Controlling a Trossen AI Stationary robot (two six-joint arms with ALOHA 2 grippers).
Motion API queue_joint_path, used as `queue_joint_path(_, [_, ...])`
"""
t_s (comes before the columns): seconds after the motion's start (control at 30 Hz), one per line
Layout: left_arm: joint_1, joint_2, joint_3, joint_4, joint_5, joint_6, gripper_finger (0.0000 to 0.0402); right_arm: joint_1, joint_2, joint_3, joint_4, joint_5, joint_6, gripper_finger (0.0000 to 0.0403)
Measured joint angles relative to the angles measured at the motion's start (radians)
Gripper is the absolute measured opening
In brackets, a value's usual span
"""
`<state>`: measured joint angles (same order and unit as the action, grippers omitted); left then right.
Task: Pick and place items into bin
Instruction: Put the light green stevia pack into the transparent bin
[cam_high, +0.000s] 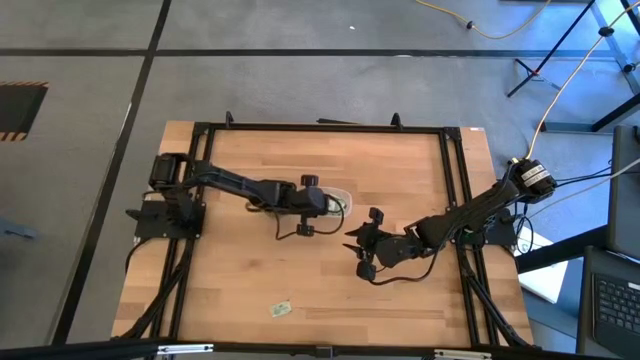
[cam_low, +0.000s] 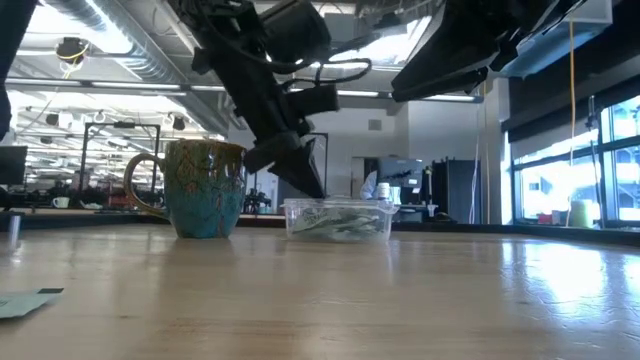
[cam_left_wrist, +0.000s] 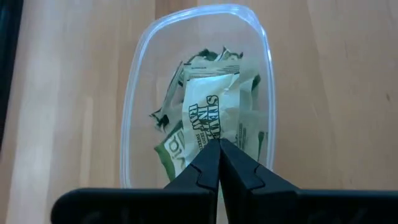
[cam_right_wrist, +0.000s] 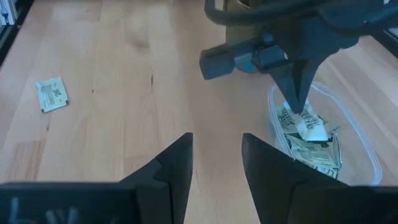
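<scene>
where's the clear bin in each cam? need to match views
High view: the bin sits mid-table, partly hidden under the left gripper.
Low view: centre, on the tabletop just right of the mug; bin at.
Left wrist view: fills the middle, packets inside; bin rim at, shut fingertips over it.
Right wrist view: right side, bin wall at, left gripper's tip dipping in.
Shared landmark: the left gripper's tip over the bin.
</scene>
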<state>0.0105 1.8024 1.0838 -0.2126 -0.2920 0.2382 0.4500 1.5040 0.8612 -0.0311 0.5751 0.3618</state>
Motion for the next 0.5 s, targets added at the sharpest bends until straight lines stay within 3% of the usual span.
queue_joint_path(0.23, [0.000,0.015,0.001,0.006,-0.001,-0.015,0.0007,0.000,0.000,0.000,0.000,0.000,0.001,0.0141])
queue_joint_path(0.5, [-0.008,-0.044,0.001,-0.031,-0.059,0.001,0.0064,0.000,0.000,0.000,-0.005,0.000,0.002,0.0141])
